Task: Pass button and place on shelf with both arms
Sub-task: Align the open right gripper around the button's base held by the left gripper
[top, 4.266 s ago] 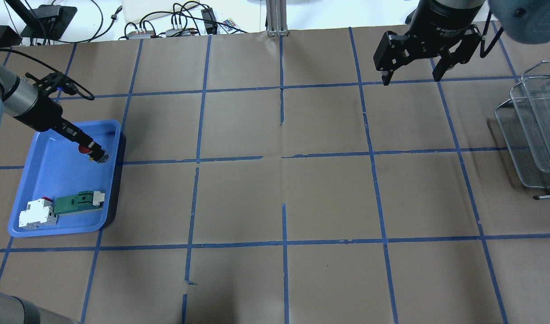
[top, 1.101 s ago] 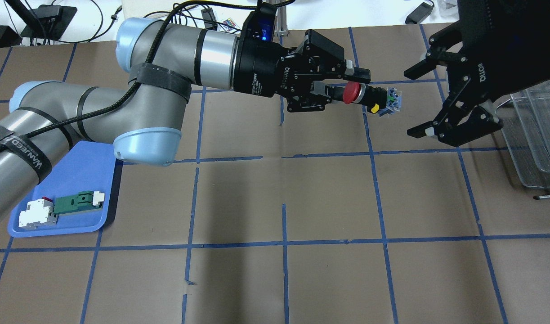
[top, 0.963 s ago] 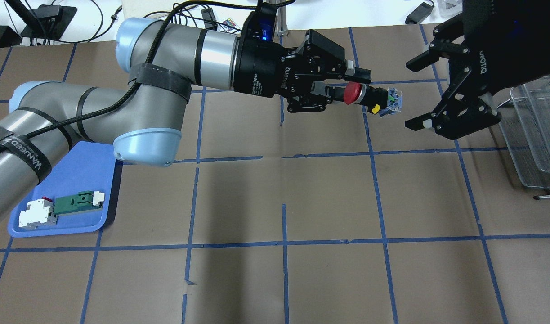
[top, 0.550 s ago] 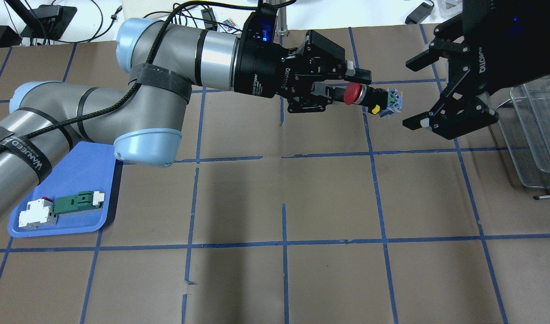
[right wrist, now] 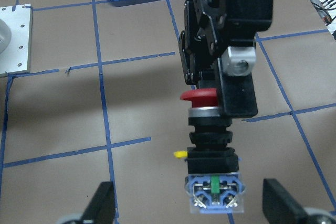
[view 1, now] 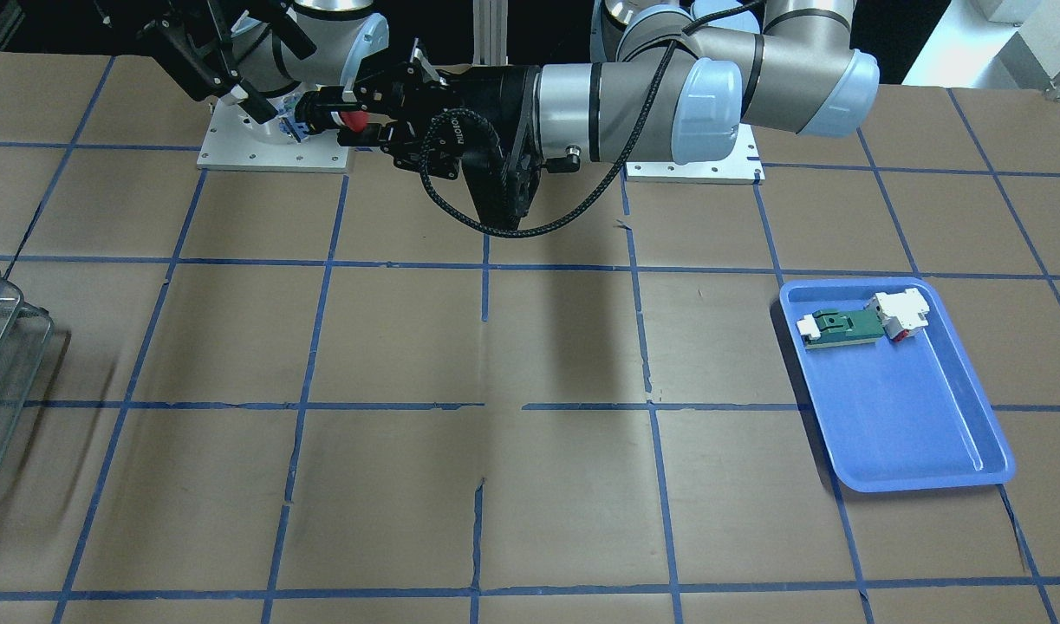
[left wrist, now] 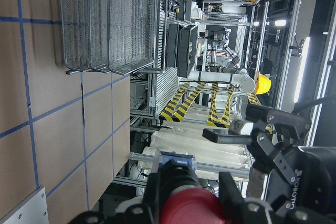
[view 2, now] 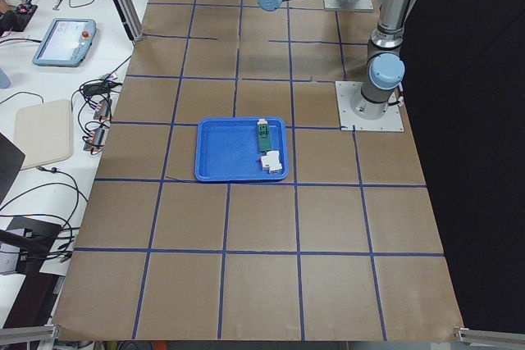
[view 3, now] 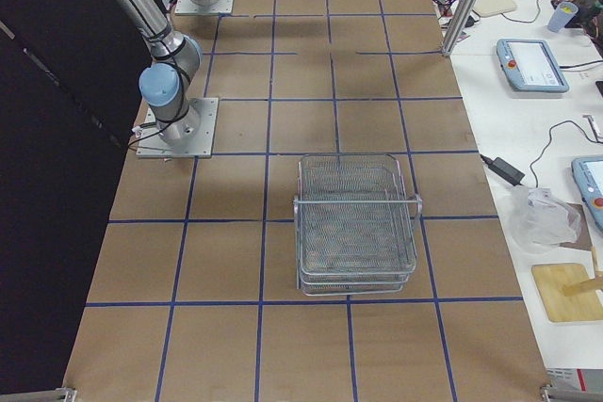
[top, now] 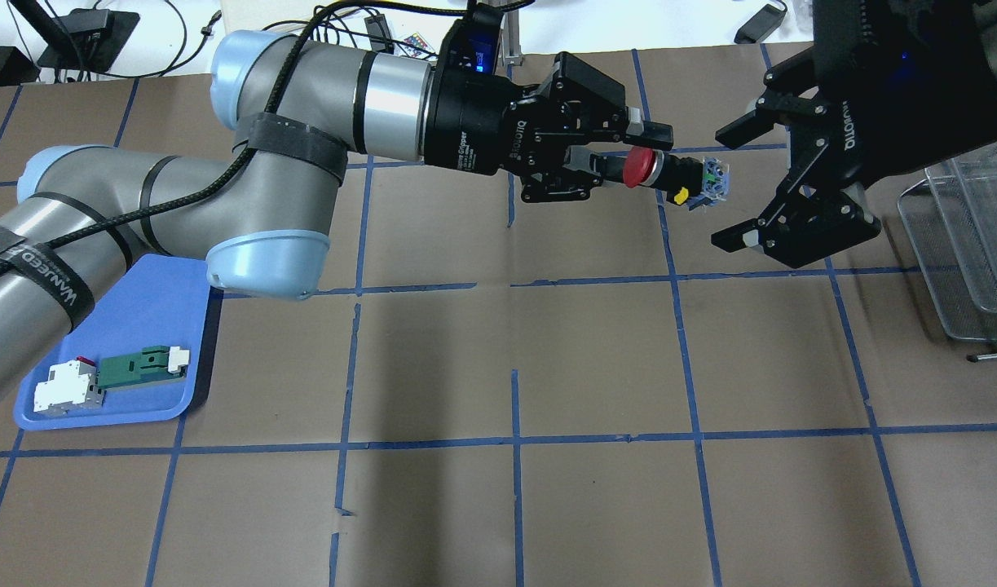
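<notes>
The button (top: 669, 172), with a red cap, black body and blue terminal end, is held level in the air. My left gripper (top: 638, 156) is shut on it near the cap. My right gripper (top: 730, 187) is open and faces it. Its fingers (right wrist: 102, 202) stand on either side of the button's blue end (right wrist: 215, 191) without touching. The button also shows in the front view (view 1: 347, 118) and the left wrist view (left wrist: 189, 209). The wire-mesh shelf (top: 967, 244) stands at the table's right edge, also in the exterior right view (view 3: 356, 223).
A blue tray (top: 143, 297) lies at the left under my left arm, also in the front view (view 1: 902, 416). It holds a white-and-red block joined to a green board (top: 111, 377). Blue tape lines grid the brown table.
My left gripper carried the button from the blue tray to mid-air and now holds still. My right gripper has moved left until its open fingers flank the button's end.
</notes>
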You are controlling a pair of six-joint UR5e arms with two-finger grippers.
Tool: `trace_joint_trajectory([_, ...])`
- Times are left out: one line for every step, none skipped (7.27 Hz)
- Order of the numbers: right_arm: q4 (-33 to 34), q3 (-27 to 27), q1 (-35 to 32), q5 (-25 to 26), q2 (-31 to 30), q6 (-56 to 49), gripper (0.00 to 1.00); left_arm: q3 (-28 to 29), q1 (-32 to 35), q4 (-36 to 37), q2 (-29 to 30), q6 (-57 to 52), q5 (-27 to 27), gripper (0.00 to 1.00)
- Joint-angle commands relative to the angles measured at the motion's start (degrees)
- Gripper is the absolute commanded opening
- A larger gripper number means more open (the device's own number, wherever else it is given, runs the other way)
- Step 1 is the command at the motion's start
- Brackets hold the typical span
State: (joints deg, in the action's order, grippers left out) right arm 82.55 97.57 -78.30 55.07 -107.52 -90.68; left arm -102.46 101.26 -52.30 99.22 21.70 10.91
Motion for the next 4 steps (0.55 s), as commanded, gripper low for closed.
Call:
trace_joint_trajectory([0.0, 0.2, -0.1, -0.1, 0.0, -0.3, 1.00, 0.2, 0.0, 0.0, 0.0, 0.0, 0.0, 0.00])
trace_joint_trajectory([0.4, 0.4, -0.3, -2.3, 0.1, -0.5, 1.00, 0.2, 0.0, 0.0, 0.1, 0.0, 0.1, 0.00])
trace_joint_trajectory([0.9, 0.7, -0.4, -2.5, 0.3, -0.5, 1.00, 0.2, 0.0, 0.0, 0.1, 0.0, 0.1, 0.00])
trace_joint_trajectory([1.0, 1.0, -0.4, -2.3, 0.2, -0.8, 1.00, 0.2, 0.0, 0.0, 0.1, 0.0, 0.1, 0.00])
